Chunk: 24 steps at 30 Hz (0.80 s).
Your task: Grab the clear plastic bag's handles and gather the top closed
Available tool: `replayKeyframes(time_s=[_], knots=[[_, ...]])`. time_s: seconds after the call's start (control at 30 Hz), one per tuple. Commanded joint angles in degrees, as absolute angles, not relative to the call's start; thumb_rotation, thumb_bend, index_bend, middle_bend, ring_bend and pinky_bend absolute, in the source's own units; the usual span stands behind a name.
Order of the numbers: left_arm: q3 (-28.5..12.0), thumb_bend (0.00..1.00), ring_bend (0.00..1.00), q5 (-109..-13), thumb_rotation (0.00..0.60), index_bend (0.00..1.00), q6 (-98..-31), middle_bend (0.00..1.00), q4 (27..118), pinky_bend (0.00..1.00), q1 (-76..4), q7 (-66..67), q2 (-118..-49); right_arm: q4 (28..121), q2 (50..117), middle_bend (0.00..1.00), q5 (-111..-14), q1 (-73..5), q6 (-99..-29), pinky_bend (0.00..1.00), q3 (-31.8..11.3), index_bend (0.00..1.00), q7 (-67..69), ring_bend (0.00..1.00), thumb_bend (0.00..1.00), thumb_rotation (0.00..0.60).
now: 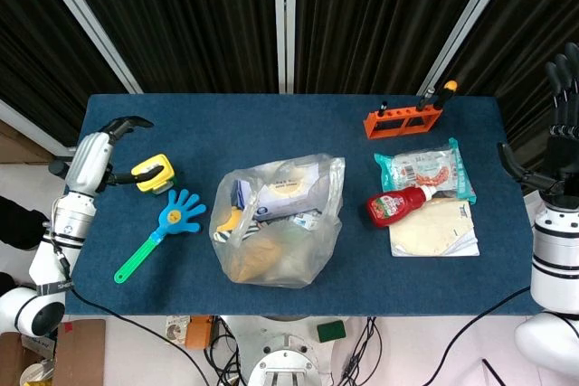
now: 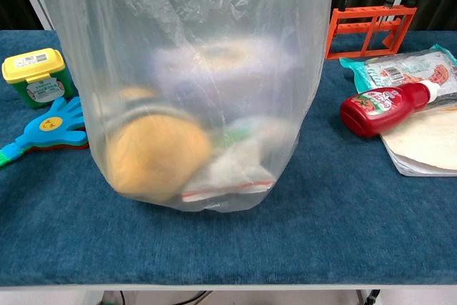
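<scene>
The clear plastic bag [image 1: 276, 223] stands in the middle of the blue table, full of packets and a round tan item, its top loose and open toward the back. It fills most of the chest view as the clear plastic bag [image 2: 193, 83]. My left hand [image 1: 122, 128] hovers at the table's far left edge, fingers curled apart, holding nothing, well away from the bag. At the far right edge, beyond the table, my right hand [image 1: 559, 97] is raised with its fingers spread upward. Neither hand shows in the chest view.
A yellow-lidded green jar [image 1: 154, 174] and a blue hand-shaped clapper [image 1: 163, 228] lie left of the bag. To its right are a red ketchup bottle [image 1: 398, 206], a sealed food packet [image 1: 423, 169], a flat tortilla pack [image 1: 434, 230] and an orange rack [image 1: 403, 119].
</scene>
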State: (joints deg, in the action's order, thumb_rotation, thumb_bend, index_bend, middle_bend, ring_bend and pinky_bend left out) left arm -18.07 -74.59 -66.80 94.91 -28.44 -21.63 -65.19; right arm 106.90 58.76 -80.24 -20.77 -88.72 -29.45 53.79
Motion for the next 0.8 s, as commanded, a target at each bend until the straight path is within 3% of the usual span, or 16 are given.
replayKeyframes(time_s=[0.03,0.33,0.5,0.67,0.8], knots=[[-18.06,0.09,0.22,-74.63,0.379,0.29,-66.50,0.27,94.94,0.27,-28.82,-21.58,-65.38,106.53,58.90,0.00,-80.28,-20.62,-88.81,0.00,-29.17,0.00,53.46,0.00,0.25,0.600],[-17.14,0.09,0.22,-73.75,0.391,0.29,-66.36,0.27,96.55,0.28,-28.47,-20.07,-64.53,104.90,59.03,0.00,-80.48,-20.53,-88.17,0.00,-28.56,0.00,54.51,0.00,0.26,0.600],[-16.22,0.09,0.22,-71.76,0.395,0.29,-65.99,0.28,100.86,0.31,-26.64,-18.18,-60.40,104.79,58.23,0.00,-81.09,-20.12,-88.04,0.00,-28.18,0.00,54.79,0.00,0.27,0.600],[-15.83,0.09,0.27,-68.37,0.397,0.34,-67.71,0.36,105.29,0.40,-22.90,-17.89,-54.63,105.92,56.20,0.00,-82.65,-18.96,-87.82,0.00,-27.02,0.00,55.08,0.00,0.27,0.600],[-16.63,0.09,0.36,-67.02,0.313,0.37,-67.22,0.42,111.01,0.46,-19.42,-27.54,-48.90,106.28,55.10,0.00,-83.68,-18.55,-88.10,0.00,-26.57,0.00,54.30,0.00,0.27,0.600]])
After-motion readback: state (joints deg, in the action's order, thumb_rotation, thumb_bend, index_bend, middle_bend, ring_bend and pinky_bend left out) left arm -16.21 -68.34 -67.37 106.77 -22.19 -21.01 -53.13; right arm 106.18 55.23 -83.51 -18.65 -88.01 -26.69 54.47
